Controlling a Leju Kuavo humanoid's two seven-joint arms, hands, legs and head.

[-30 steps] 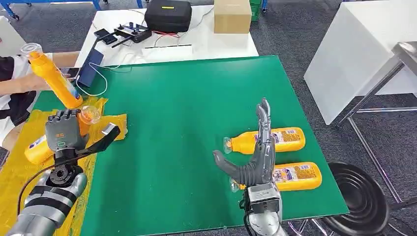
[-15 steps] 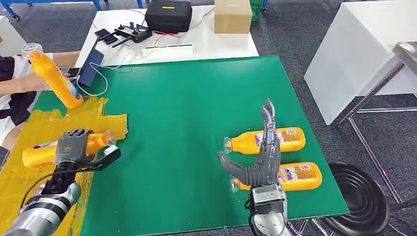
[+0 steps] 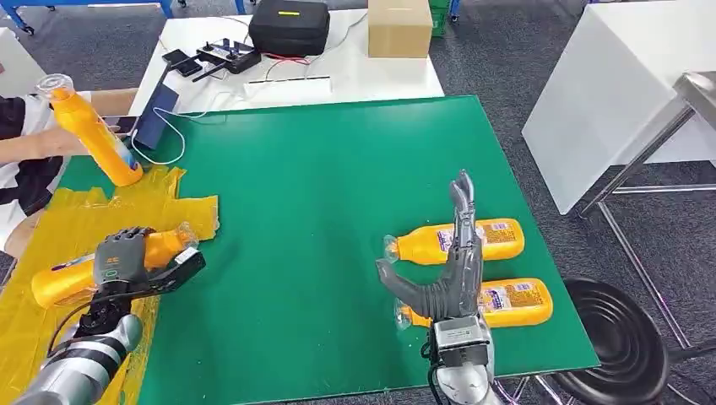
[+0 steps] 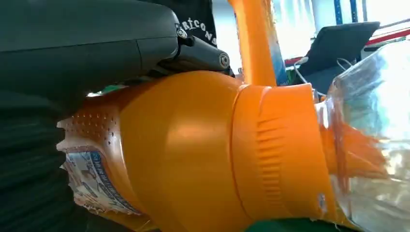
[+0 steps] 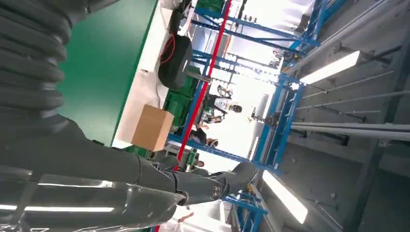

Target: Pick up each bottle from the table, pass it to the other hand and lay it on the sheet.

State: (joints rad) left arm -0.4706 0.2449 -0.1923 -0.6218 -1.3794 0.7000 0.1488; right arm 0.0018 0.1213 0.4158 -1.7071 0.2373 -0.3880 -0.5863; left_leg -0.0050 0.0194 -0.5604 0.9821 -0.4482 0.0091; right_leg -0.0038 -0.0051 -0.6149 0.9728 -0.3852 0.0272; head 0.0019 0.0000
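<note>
My left hand (image 3: 120, 260) grips an orange bottle (image 3: 80, 268) lying on the yellow sheet (image 3: 51, 224), near left | my right hand (image 3: 447, 270) upright, fingers spread, holding nothing | two bottles (image 3: 460, 240) flat on green table (image 3: 321, 169), near right, beside it

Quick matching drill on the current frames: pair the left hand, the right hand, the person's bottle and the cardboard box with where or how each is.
Things:
1. left hand
2. right hand
3. person's bottle
4. cardboard box

States:
A. on the white table
B. standing, base on the yellow sheet
C. open, upright over two lying bottles
D. holds a bottle lying on the sheet

Pairs: 1-D, 2-C, 3-B, 4-A
</note>
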